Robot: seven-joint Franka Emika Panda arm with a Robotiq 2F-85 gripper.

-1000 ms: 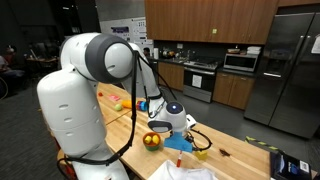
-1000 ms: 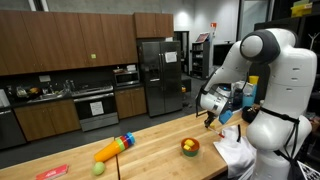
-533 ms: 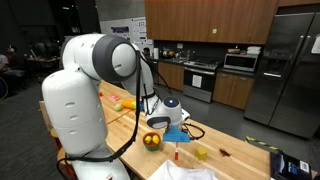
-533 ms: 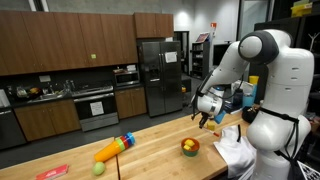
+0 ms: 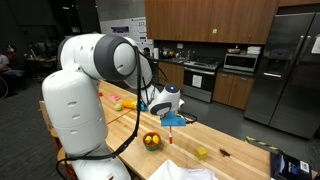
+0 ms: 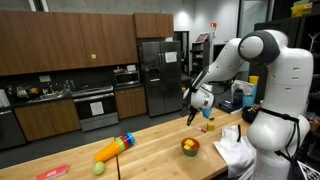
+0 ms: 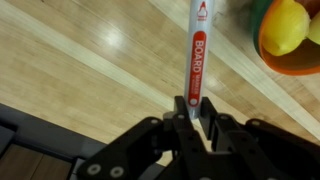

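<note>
White board marker with red label [image 7: 197,55]: pinched at its near end by the black claw [image 7: 197,112], fingers pressed against the barrel on both sides. The barrel runs straight out from the claw over the pale wooden bench [image 7: 90,70]. In an exterior view the marker [image 5: 171,133] hangs tip-down below the claw [image 5: 172,120], apparently clear of the bench top.

Just beside the marker's far end is an orange plastic bowl [image 7: 290,68] holding a yellow lemon-like fruit [image 7: 284,25]. In an exterior view the bowl [image 6: 189,148] sits on the bench near the claw [image 6: 192,117].

Small yellow block [image 5: 201,153] on the bench nearby. Long yellow-and-multicoloured toy [image 6: 113,149] well apart, farther along the bench.
</note>
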